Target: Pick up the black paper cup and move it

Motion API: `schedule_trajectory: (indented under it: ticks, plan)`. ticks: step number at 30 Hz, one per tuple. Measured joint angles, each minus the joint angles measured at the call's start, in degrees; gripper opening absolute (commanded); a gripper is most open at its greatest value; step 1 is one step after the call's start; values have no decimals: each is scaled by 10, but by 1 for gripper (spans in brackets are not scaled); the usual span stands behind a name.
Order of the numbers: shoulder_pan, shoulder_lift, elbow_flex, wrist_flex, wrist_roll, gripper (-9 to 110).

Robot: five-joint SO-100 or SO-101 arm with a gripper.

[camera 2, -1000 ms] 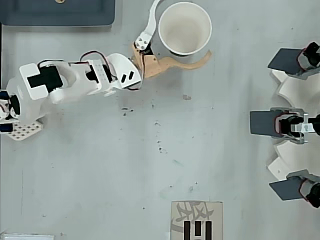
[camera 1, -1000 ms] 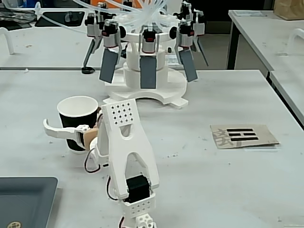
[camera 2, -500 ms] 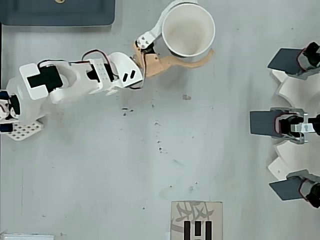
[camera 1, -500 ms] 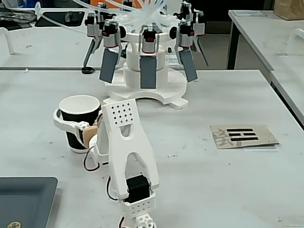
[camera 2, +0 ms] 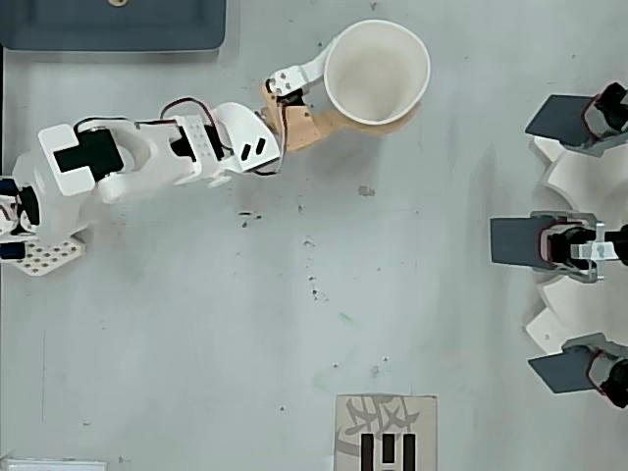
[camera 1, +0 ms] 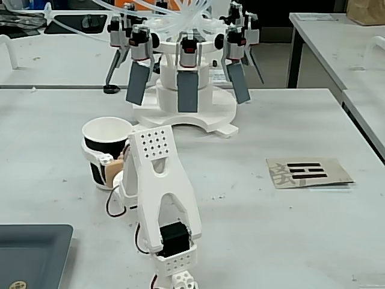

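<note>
Grey bench (camera 2: 196, 324) held black paper cup (camera 1: 106, 150) upright near the left edge in fixed view, end effector (camera 2: 378, 103) clamped round its wall, axis vertical, arm in front.

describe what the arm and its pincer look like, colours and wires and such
The arm is white printed plastic with black motor blocks; one flat panel has a grid of small round holes. Thin red and black wires loop beside it. The pincer has one white curved finger and one tan finger.
</note>
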Motion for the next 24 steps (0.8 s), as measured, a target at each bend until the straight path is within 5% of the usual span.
schedule_trajectory:
  ticks: [24]
  plan:
    - [22, 88, 96, -55, -27, 6]
